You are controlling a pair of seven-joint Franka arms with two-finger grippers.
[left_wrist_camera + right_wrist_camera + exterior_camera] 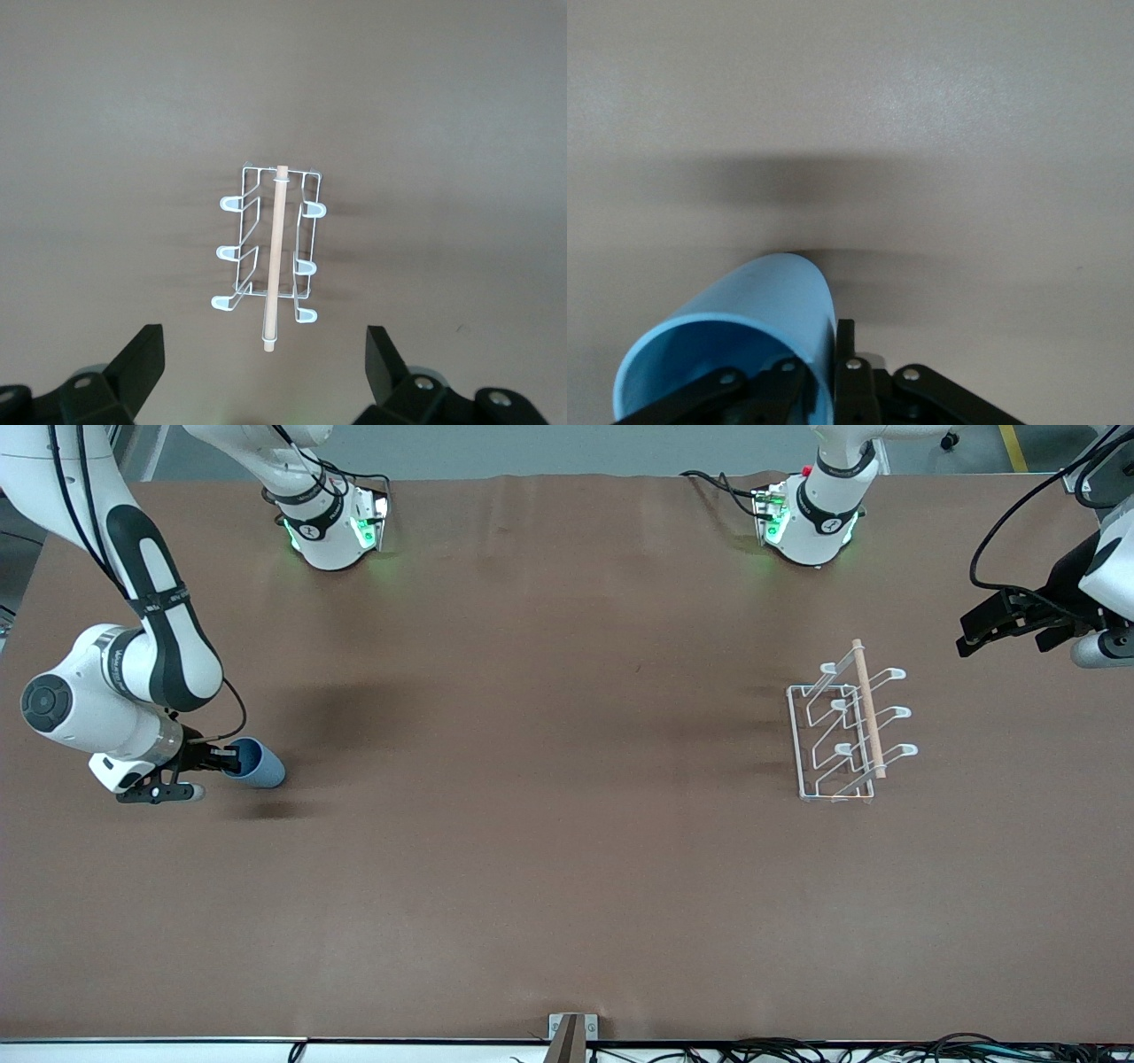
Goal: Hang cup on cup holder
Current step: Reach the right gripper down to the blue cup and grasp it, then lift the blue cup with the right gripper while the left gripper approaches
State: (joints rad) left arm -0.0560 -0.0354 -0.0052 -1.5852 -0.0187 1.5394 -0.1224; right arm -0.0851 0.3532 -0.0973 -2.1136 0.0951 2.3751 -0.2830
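Observation:
The light-blue cup (257, 763) is upright at the right arm's end of the table, its mouth turned to my right gripper (232, 760). That gripper is shut on the cup's wall (766, 310), one finger inside the mouth and one finger (845, 354) outside. The white wire cup holder (849, 726), with a wooden rod along its top, stands toward the left arm's end. My left gripper (973, 631) hangs open in the air beside the holder, and the left wrist view shows the cup holder (270, 252) between its spread fingers (142, 354).
The brown table (549, 841) carries only the cup and the holder. Both arm bases (332, 527) stand along the edge farthest from the front camera. Cables lie along the nearest edge.

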